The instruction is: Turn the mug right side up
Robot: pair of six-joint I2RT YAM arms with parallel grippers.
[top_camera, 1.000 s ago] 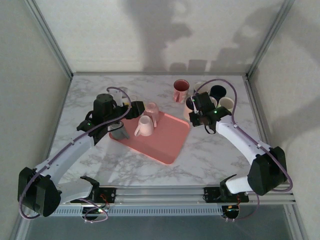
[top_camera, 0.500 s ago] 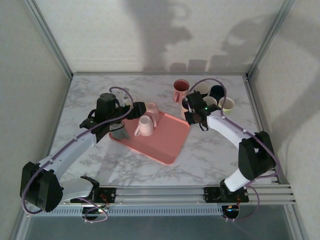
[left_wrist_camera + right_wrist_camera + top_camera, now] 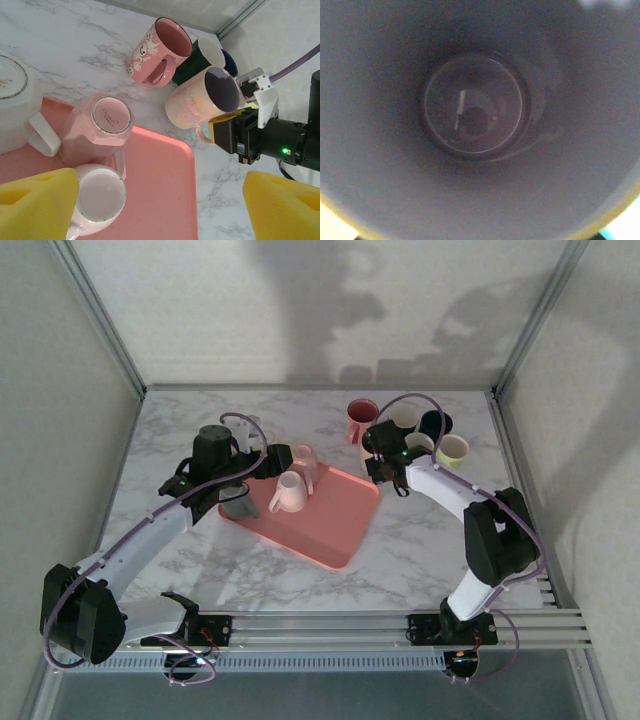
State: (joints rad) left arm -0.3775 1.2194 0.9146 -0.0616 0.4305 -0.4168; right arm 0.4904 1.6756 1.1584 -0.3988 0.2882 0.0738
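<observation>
Top: right gripper (image 3: 386, 468) sat at back-right mug cluster, just beside pink tray (image 3: 330, 530) corner; left gripper (image 3: 268, 462) hovered over tray.
Left wrist: pale pink mug (image 3: 192, 102) tilted, mouth upward, handle clamped in right jaws; left jaws wide apart, empty.
Right wrist: camera looked straight into mug.
Best: level base, lower gently clear of dark mug (image 3: 200, 55), then release.

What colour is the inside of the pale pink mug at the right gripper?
The mug is greyish purple inside, clearest in the left wrist view.
</observation>
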